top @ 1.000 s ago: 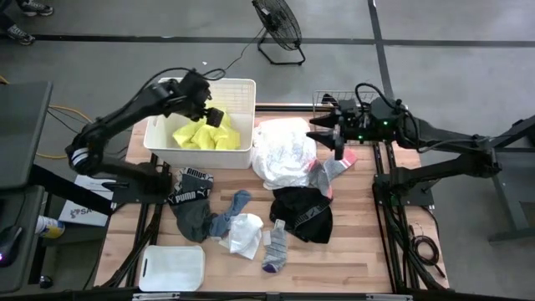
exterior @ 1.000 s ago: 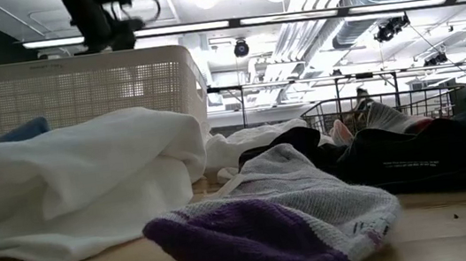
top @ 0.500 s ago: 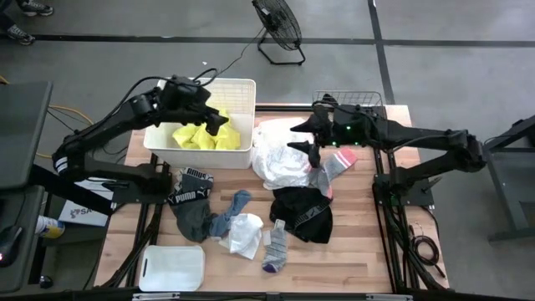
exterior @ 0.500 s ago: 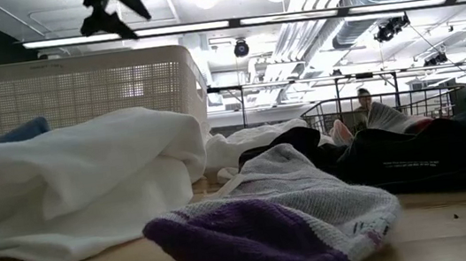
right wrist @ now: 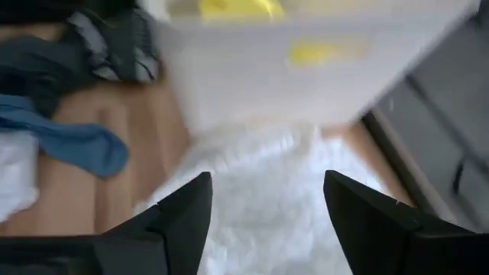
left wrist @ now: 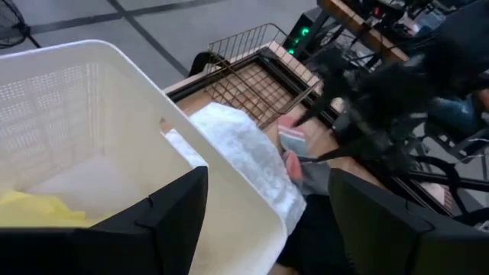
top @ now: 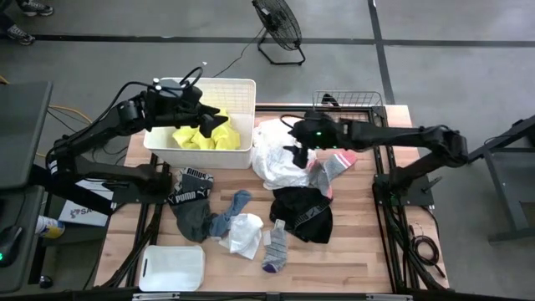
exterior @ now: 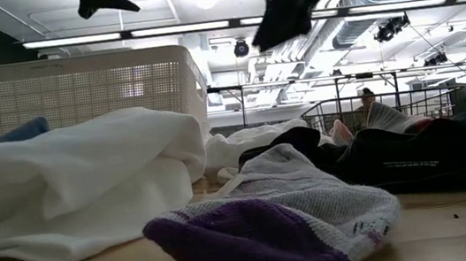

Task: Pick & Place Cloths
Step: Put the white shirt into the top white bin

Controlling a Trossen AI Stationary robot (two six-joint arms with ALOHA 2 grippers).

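My left gripper point(top: 211, 122) hovers open over the white bin point(top: 242, 90), touching nothing; in the left wrist view its fingers point(left wrist: 267, 182) stand above the bin's rim point(left wrist: 145, 99). A neon yellow cloth point(top: 194, 136) lies in the bin. My right gripper point(top: 294, 144) is open above the large white garment point(top: 280, 159), which lies heaped on the table beside the bin; the right wrist view point(right wrist: 267, 183) shows the white garment point(right wrist: 267, 191) below the fingers. It also touches nothing.
On the wooden table lie a dark grey brief with a lettered waistband point(top: 191, 201), a blue sock point(top: 231, 209), a small white cloth point(top: 247, 234), a purple-toed sock point(top: 275, 247), a black garment point(top: 303, 213) and a grey-pink sock point(top: 336, 163). A white lid point(top: 171, 267) sits near-left, a wire basket point(top: 347, 100) far-right.
My right gripper has swung toward the table's left, from over the grey-pink sock to over the white garment, and come down. My left gripper has risen above the bin as its arm drew back toward the left.
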